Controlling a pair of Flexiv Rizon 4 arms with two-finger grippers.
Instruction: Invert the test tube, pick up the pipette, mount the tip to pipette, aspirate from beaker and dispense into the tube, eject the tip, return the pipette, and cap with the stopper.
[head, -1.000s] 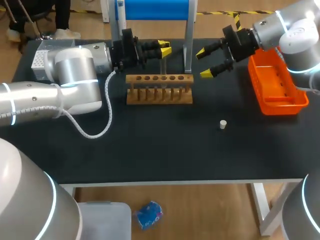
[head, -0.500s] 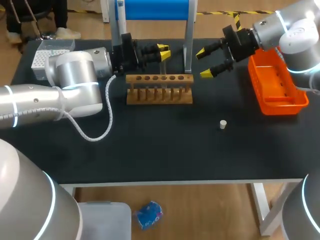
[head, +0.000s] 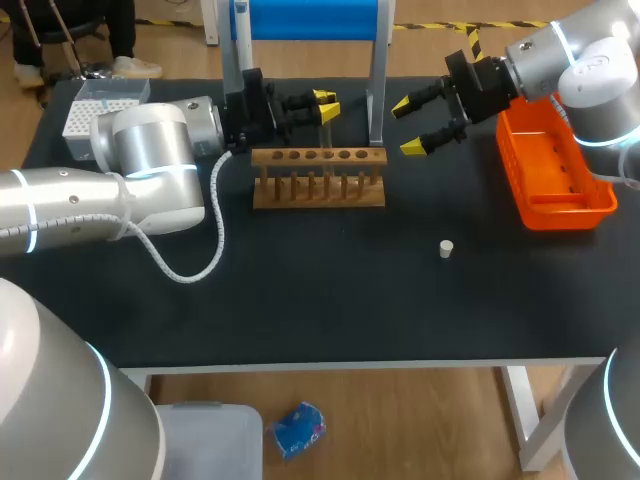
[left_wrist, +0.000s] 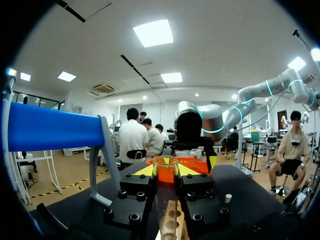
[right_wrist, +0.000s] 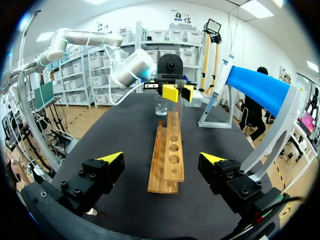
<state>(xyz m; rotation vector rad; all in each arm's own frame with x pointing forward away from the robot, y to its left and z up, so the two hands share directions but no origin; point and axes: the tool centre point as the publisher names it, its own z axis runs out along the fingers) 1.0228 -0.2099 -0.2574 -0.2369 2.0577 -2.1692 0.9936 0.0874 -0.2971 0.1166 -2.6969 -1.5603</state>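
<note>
Though slightly further left than before — left jaws pinching the test tube (left_wrist: 165, 168), right jaws spread.

Silver arms (head: 150, 170), lit rings, white coiled cable (head: 200, 265); black tools (head: 327, 106), yellow tips.

Black table (head: 330, 300), wooden rack (head: 318, 198) toward its back, orange basket (head: 565, 213) at right, blue-topped stand (head: 305, 18) behind rack
</note>
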